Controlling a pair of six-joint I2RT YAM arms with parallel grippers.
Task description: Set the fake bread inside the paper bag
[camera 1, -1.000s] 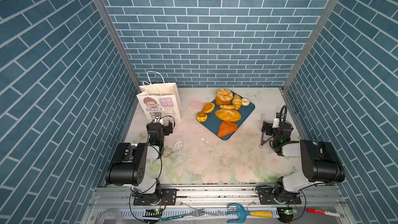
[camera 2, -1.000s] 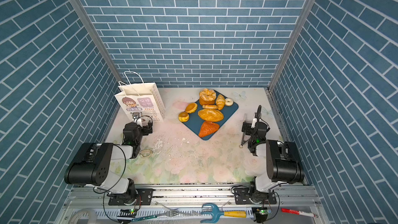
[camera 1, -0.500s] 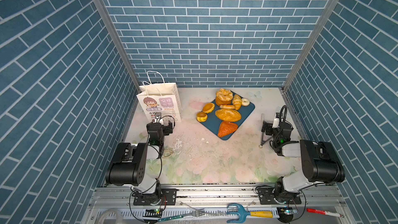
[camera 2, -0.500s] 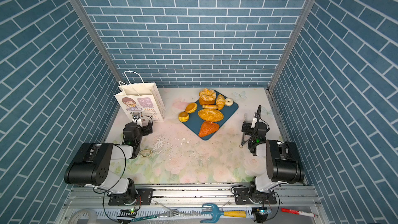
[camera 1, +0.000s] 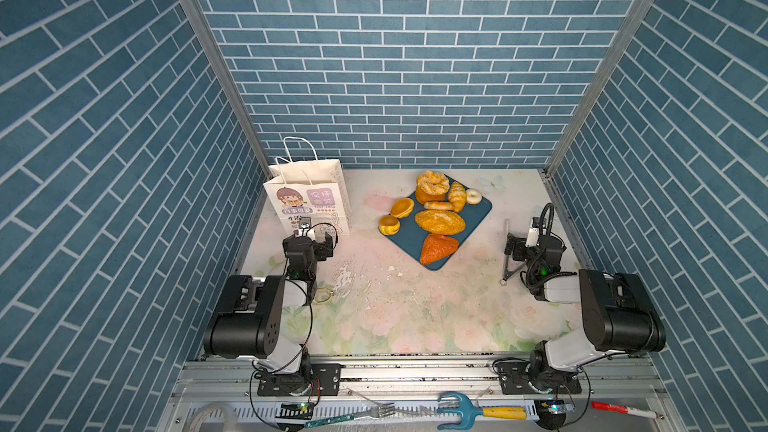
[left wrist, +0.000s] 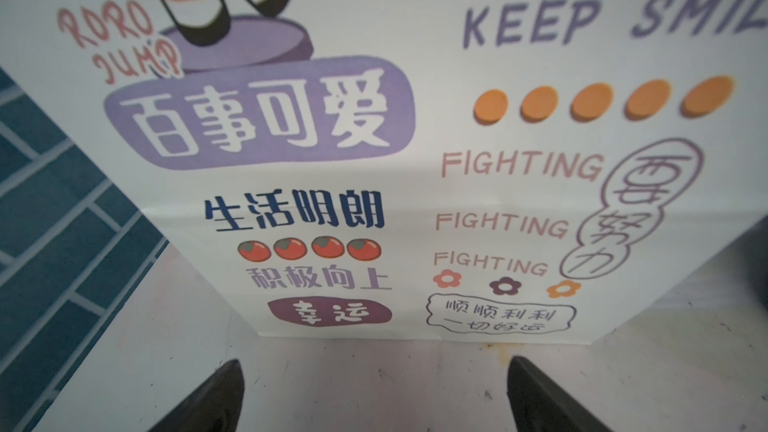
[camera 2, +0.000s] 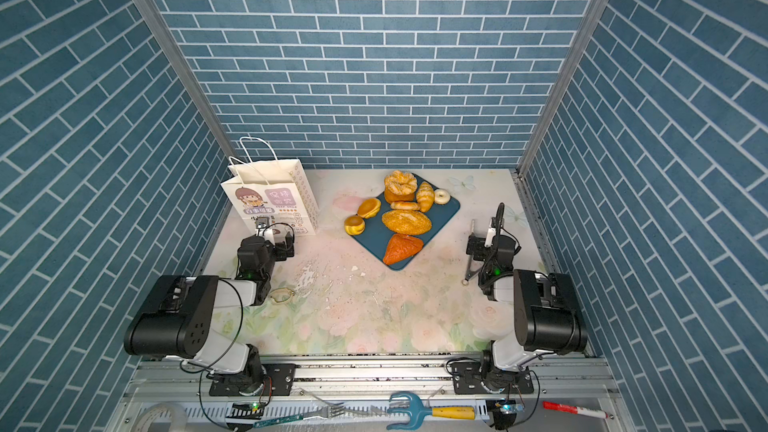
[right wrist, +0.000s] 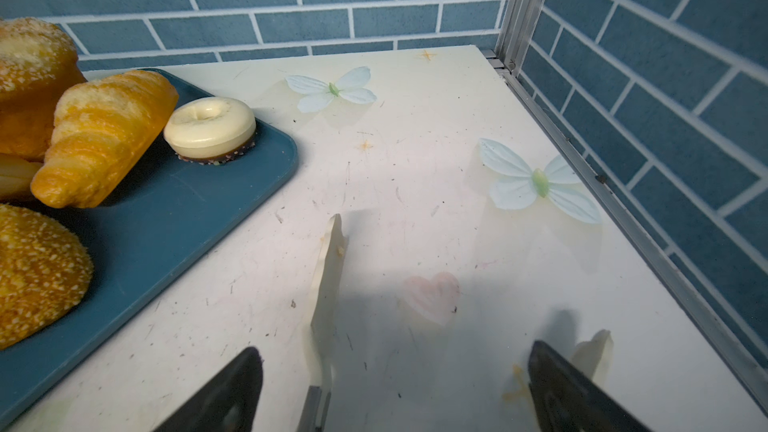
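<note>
Nothing has moved over the last second. The bread (camera 1: 439, 221) is untouched and none is bagged, so the task looks to be at its very start.

Left gripper (left wrist: 374, 398): low over the table (camera 1: 415, 309), jaws apart, empty, facing the front of the bag (camera 1: 307, 197) and just short of it. The bag stands upright at back left with its mouth open and handles up.

Right gripper (right wrist: 395, 392): jaws apart, empty, low over the table to the right of the tray (camera 1: 478, 213), well apart from the bag.

All the bread is at the tray. The loaf, croissant, tall cake, roll, white ring and triangle lie on it. The round buns (camera 1: 402, 206) sit at its left edge, nearest the bag.

Tongs (camera 1: 506, 257) lie by the right gripper. In the right wrist view one blade runs between the fingers but is not gripped.

The next step is probably the first pick. The buns look easiest for the left gripper. The bag is light and could tip if bumped.
</note>
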